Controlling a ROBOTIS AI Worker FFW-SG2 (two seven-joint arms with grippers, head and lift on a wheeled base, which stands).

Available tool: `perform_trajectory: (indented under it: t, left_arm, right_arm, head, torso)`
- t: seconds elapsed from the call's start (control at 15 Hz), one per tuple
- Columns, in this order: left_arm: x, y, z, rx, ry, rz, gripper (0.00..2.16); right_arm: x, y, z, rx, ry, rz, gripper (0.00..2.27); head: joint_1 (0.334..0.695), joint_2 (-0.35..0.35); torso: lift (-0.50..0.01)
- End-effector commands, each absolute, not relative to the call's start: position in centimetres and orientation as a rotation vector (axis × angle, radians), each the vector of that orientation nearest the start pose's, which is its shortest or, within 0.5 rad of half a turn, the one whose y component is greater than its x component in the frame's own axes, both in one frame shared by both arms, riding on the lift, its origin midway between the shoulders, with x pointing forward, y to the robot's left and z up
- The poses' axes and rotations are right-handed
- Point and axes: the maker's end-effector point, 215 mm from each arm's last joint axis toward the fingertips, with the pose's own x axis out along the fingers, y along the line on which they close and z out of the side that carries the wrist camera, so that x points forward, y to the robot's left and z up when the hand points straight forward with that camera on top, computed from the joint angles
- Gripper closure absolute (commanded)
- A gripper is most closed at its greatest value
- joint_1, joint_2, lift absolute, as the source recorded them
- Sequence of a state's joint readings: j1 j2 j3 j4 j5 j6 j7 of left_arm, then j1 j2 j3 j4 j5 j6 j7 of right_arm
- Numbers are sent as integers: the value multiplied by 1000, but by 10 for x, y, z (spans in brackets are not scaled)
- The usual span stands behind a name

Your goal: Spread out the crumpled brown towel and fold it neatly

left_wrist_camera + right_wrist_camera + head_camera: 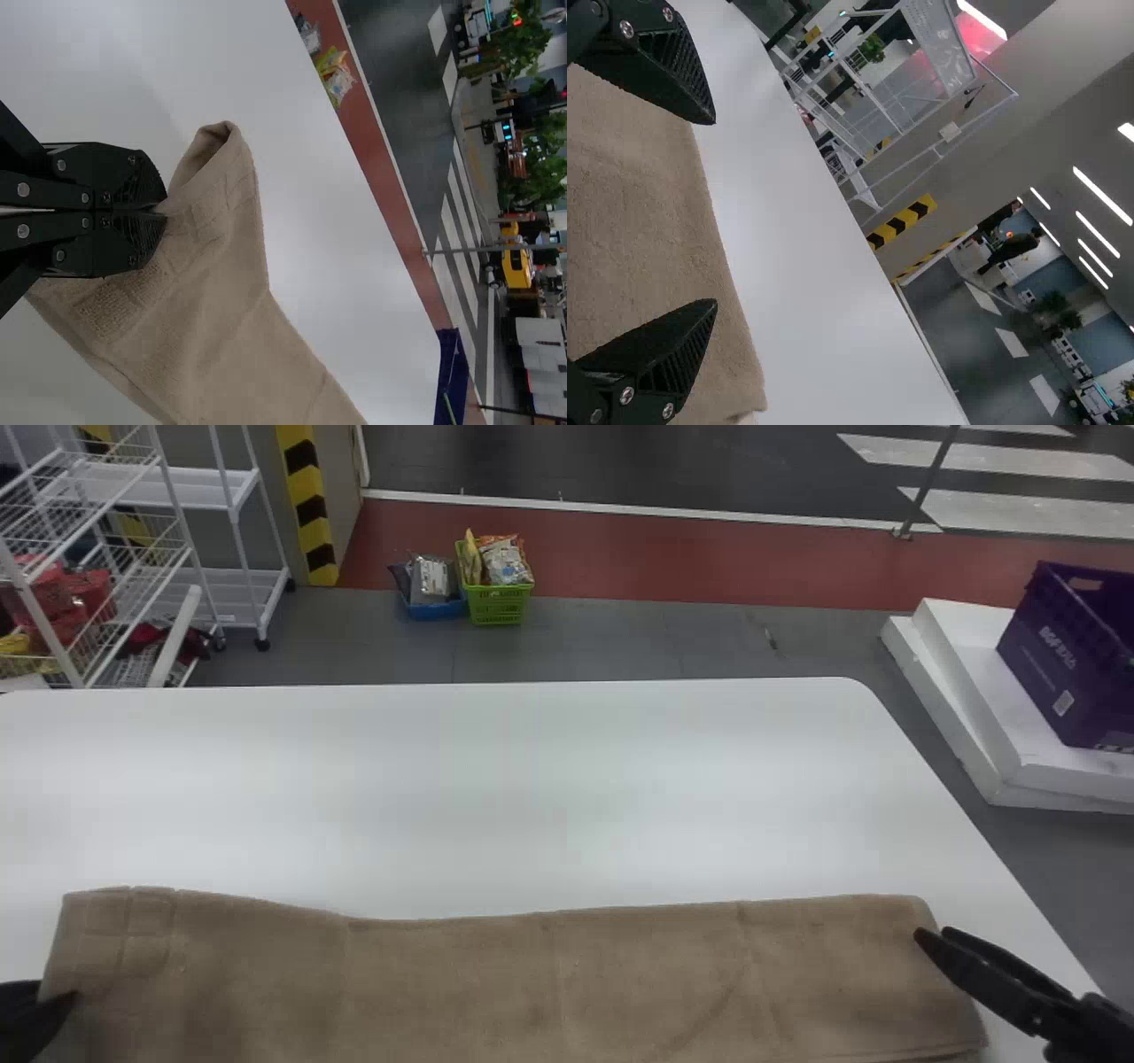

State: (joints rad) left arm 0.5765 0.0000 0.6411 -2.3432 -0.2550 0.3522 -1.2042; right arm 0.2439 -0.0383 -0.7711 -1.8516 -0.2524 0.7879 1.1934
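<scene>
The brown towel (549,983) lies stretched along the near part of the table (496,797), left tool (44,1005) gripping one end, right tool (935,934) open at the other; beyond are a white rack (177,487), green basket (499,607), purple crate (1054,664)

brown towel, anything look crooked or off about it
Yes, mildly: the brown towel isn't quite neat. Its far edge bows in toward the robot along the middle instead of running straight, and beside the left gripper its end curls into an open fold, probably from being pinched there. No spill or tear stands out.
</scene>
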Motion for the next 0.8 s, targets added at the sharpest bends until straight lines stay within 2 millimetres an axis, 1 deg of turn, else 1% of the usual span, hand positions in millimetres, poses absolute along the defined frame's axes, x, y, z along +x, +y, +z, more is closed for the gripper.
perform_trajectory:
  t: [0.0, 0.07, 0.13, 0.27, 0.33, 0.47, 0.73]
  left_arm:
    - [321, 373, -332, 357, 463, -479, 1727]
    - [322, 384, -328, 365, 464, -452, 1727]
    - [322, 388, -328, 368, 469, -443, 1727]
    - [322, 385, -326, 373, 465, -451, 1723]
    - [325, 391, -326, 395, 477, -432, 1723]
    - [332, 408, -327, 439, 508, -388, 1723]
    - [323, 430, -337, 421, 539, -357, 1723]
  right_arm:
    - [377, -377, -397, 576, 343, 474, 76]
    - [378, -376, -396, 573, 341, 476, 76]
    - [377, -376, -396, 573, 342, 476, 76]
    - [378, -374, -397, 572, 344, 481, 76]
    - [378, -372, -396, 571, 345, 486, 76]
    - [379, -369, -396, 573, 346, 491, 76]
    - [376, -371, -396, 569, 342, 489, 76]
  head:
    - [695, -54]
    - [695, -36]
    - [695, -21]
    - [695, 6]
    - [695, 16]
    - [695, 25]
    - [695, 74]
  torso:
    - [-128]
    - [-128]
    - [-128]
    - [-128]
    - [-128]
    - [-128]
    - [-128]
